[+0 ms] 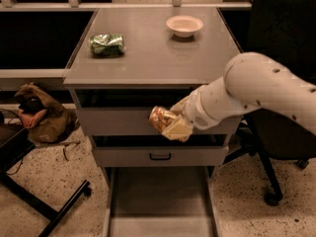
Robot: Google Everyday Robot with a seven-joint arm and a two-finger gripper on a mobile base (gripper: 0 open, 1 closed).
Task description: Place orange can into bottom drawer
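My gripper (pixel 170 124) is shut on the orange can (pixel 161 118), an orange-brown and tan can, and holds it in the air in front of the cabinet's upper drawer front. The white arm reaches in from the right. The bottom drawer (pixel 160 201) is pulled open below, a long grey flat-floored tray with thin side rails. The can hangs above the drawer's rear part, well clear of its floor.
A crushed green can (pixel 106 44) and a small white bowl (pixel 184 25) sit on the cabinet top (pixel 153 58). A shallow drawer with a black handle (pixel 160 156) is shut. A brown bag (pixel 39 115) lies at left, a black stand leg (pixel 49 209) at lower left, an office chair base (pixel 271 181) at right.
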